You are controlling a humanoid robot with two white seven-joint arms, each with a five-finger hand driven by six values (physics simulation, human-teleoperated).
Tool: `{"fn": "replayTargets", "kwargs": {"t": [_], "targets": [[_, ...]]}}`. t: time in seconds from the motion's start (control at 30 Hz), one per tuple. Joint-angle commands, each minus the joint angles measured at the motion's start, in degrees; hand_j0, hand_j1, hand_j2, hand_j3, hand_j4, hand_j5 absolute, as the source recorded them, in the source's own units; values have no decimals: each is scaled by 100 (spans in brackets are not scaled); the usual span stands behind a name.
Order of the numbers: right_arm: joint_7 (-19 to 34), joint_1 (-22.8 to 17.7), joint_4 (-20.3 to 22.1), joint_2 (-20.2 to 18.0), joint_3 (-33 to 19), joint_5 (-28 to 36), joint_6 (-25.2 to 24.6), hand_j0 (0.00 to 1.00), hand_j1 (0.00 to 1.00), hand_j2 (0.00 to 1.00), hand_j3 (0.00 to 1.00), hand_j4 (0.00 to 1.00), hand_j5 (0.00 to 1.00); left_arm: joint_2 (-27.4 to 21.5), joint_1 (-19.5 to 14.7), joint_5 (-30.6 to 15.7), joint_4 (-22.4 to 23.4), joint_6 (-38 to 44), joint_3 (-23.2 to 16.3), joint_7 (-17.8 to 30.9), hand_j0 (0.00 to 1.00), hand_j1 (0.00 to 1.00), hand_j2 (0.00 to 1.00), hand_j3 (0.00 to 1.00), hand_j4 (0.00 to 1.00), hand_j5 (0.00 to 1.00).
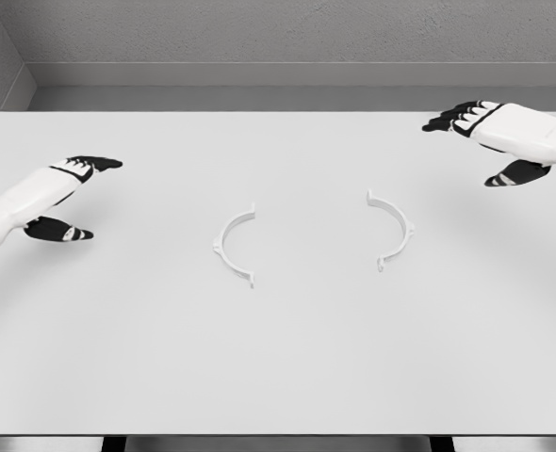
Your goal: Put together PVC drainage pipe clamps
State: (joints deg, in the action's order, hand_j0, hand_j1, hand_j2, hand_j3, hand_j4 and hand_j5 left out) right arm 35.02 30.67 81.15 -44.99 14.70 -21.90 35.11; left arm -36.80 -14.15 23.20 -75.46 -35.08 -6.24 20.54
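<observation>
Grey walls back the plain white tabletop (278, 367); two white plastic half-ring clamps (234, 247) (392, 231) lie mid-tabletop, my left hand (66, 198) and right hand (490, 141) flanking, fingers relaxed, empty.

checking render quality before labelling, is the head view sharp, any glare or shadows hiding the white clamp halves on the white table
Head view: sharp throughout, no blur or glare. Lighting is soft and even; the left clamp half and right clamp half show low contrast against the table, outlined only by thin faint shadows. Soft shadows lie under the left hand and right hand.

Two white half-ring clamp halves, left half (231, 245) and right half (393, 231), flat, apart, open sides facing.
</observation>
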Motion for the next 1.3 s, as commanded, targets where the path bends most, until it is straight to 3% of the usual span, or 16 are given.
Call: {"fn": "replayTargets", "kwargs": {"t": [0.0,0.1,0.2,0.33,0.43,0.53,0.87,1.0,1.27], "targets": [[-2,0,15,-62,7,81,-11,100,100,100,100,100,100,33,0,1,14,8,-8,11,100,100,100,100,100,100],[-2,0,6,-54,7,72,-11,100,100,100,100,100,100,138,-18,246,-82,8,-17,11,100,100,100,100,100,100],[-2,-26,-12,-36,33,46,-11,100,100,100,100,100,100,656,35,510,-635,8,0,11,100,100,100,100,100,100],[-2,-132,-47,-18,112,81,-49,100,100,100,100,100,100,1114,360,756,-1322,8,27,11,100,100,100,100,100,100],[-2,-105,-56,219,252,19,-11,100,100,100,100,100,100,1210,510,765,-1735,8,-44,11,100,100,100,100,100,100],[-2,-97,-161,500,384,54,-11,100,100,100,100,100,100,1650,562,1205,-1919,642,-52,11,100,100,100,100,100,100],[-2,-44,-1084,1177,516,-174,-49,100,100,100,100,100,100,2256,633,1354,-1832,2233,-44,-6,100,100,100,100,100,100],[-2,-35,-1233,1247,525,-218,-49,100,100,100,100,100,100,2503,554,1425,-1550,2260,-44,-24,100,100,100,100,100,100],[-2,26,-1585,1379,516,-332,-49,100,100,100,100,100,100,2687,554,1679,-1454,2480,-87,-42,100,100,100,100,100,100]]}}
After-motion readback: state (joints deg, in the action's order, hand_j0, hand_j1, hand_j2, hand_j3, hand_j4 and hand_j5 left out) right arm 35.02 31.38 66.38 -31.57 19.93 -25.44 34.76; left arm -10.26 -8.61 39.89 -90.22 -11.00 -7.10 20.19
